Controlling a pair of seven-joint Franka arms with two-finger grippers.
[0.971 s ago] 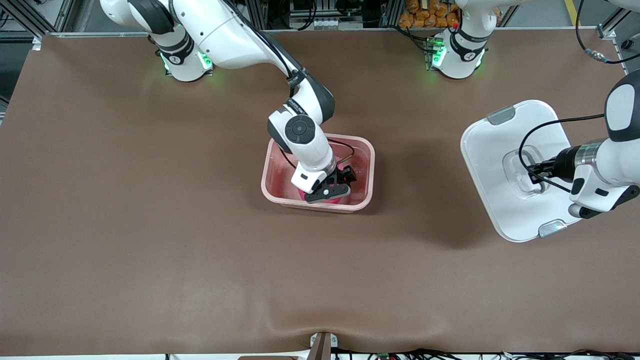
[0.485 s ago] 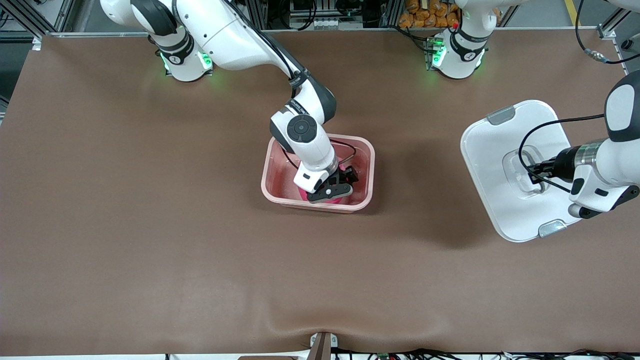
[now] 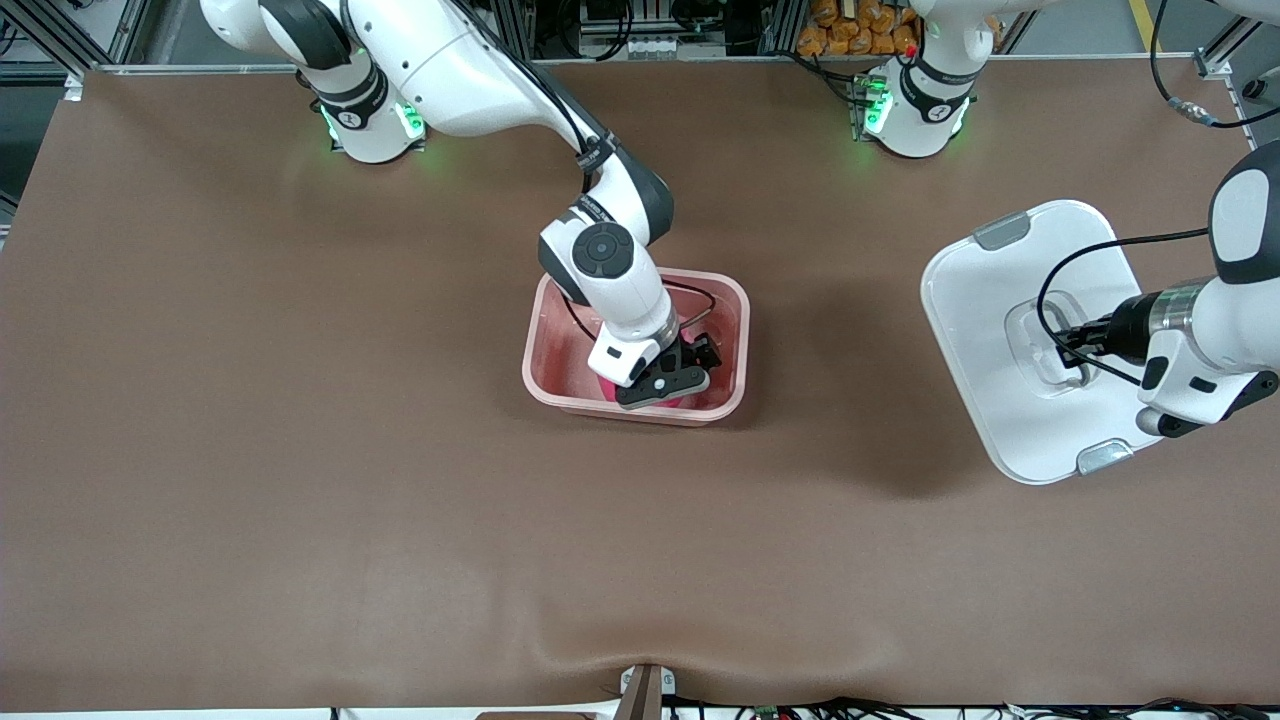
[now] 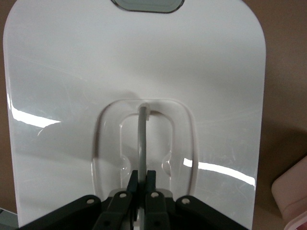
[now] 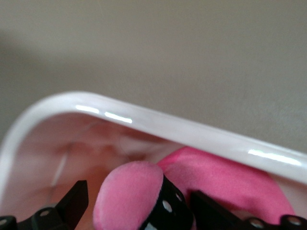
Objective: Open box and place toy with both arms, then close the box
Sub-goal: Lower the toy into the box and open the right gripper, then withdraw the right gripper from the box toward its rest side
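Front view: one box [image 3: 728,330] sits mid-table with the right gripper [image 3: 668,385] lowered inside it, over the one toy [image 3: 672,402], which lies in the box against the wall nearest the camera. Toward the left arm's end lies the one lid [image 3: 985,330], parked clear so the box stays open.

Left wrist view: the left gripper [image 4: 141,181] is pinched on the lid's handle [image 4: 142,139], probably ready to carry it back.

Right wrist view: the right gripper's fingers [image 5: 72,203] are spread either side of the toy [image 5: 129,191], apparently about to grasp it.
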